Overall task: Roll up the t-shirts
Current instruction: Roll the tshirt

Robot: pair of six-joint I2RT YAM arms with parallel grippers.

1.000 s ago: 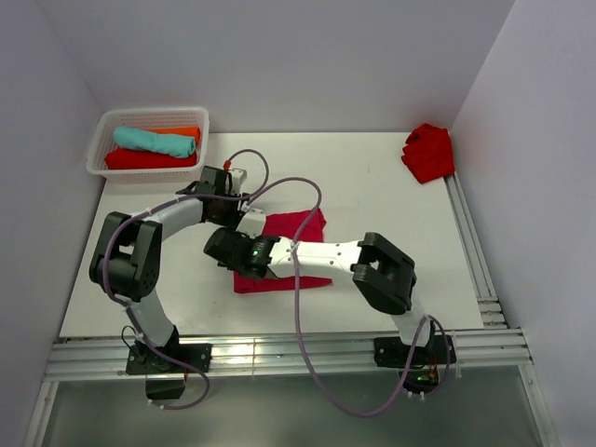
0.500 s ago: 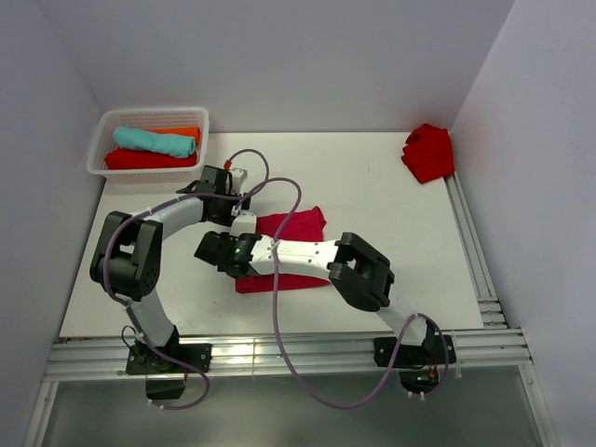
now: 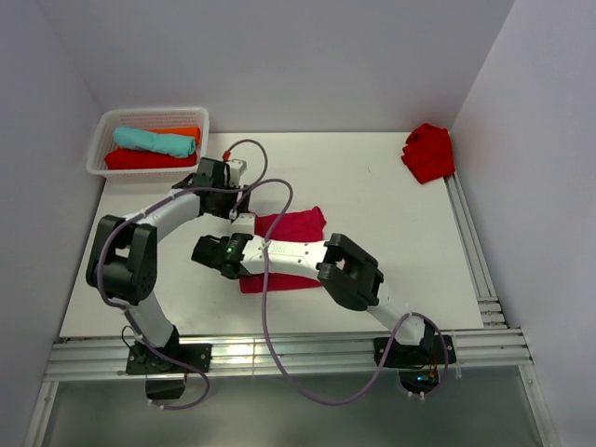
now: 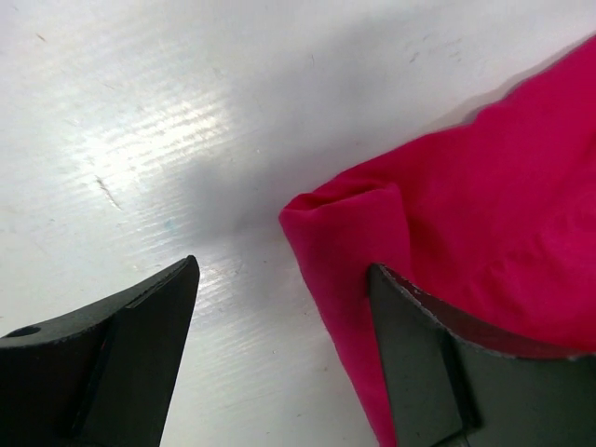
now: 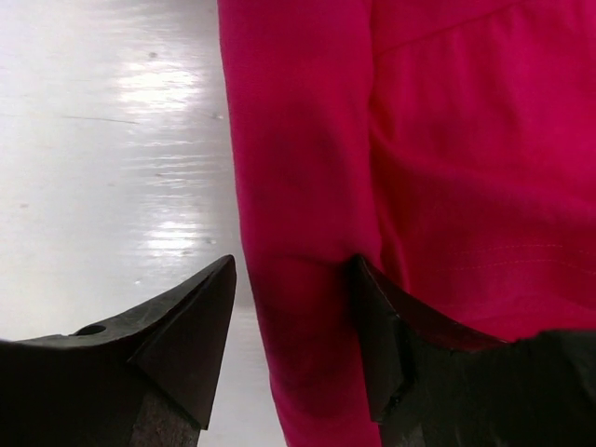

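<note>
Raspberry-crimson soft cloth t-shirt, partly folded, lay near the middle of the white surface. The left claw stood open astride its folded corner; the right claw stood open astride its folded edge.

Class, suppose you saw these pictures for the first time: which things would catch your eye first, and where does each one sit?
The bright crimson t-shirt lying folded mid-table stands out, with the left tool and right tool both open astride its left edge. Next come the white basket of rolled shirts at the far left corner and a red heap at the far right corner.
</note>
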